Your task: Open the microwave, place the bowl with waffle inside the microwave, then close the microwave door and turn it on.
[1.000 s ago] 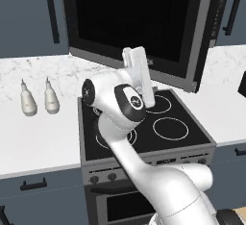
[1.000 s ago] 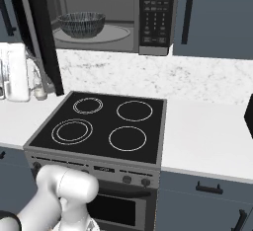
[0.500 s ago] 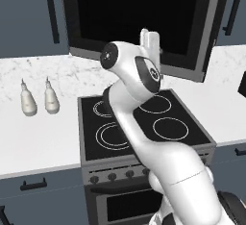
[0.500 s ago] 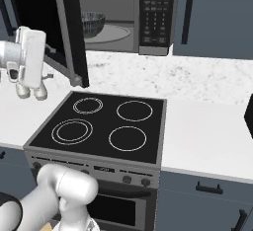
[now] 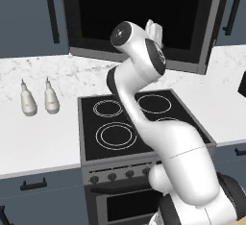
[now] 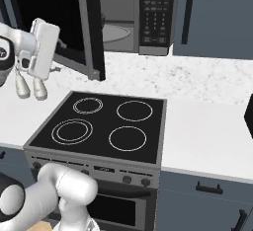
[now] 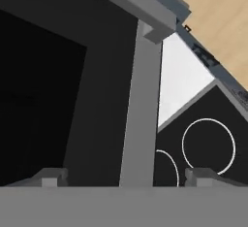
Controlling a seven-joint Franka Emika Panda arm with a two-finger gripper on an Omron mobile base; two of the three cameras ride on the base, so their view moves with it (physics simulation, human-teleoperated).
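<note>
The microwave [image 6: 148,15] hangs above the stove with its keypad strip on the right. The microwave door [image 6: 74,22] stands partly open, angled out from the left, and its black window spans the left base view [image 5: 139,17]. Just past the door's free edge I see a sliver of the bowl [image 6: 103,20] on the pale turntable [image 6: 117,32]. The waffle is hidden. My white hand [image 6: 43,48] is against the door's outer face, also seen from behind [image 5: 153,31]. In the hand view my gripper [image 7: 125,181] is open, with the door's grey frame [image 7: 140,114] running between the fingertips.
A black stove top [image 6: 101,126] with several burner rings lies below, oven knobs on its front. Two pale bottles [image 5: 38,99] stand on the marble counter [image 6: 207,121] left of the stove. Dark cabinets flank the microwave. A dark object [image 6: 249,116] sits at the right edge.
The door has swung further towards the microwave front and now hides most of the bowl. My hand has risen and moved along with the door. The jaws stay open.
</note>
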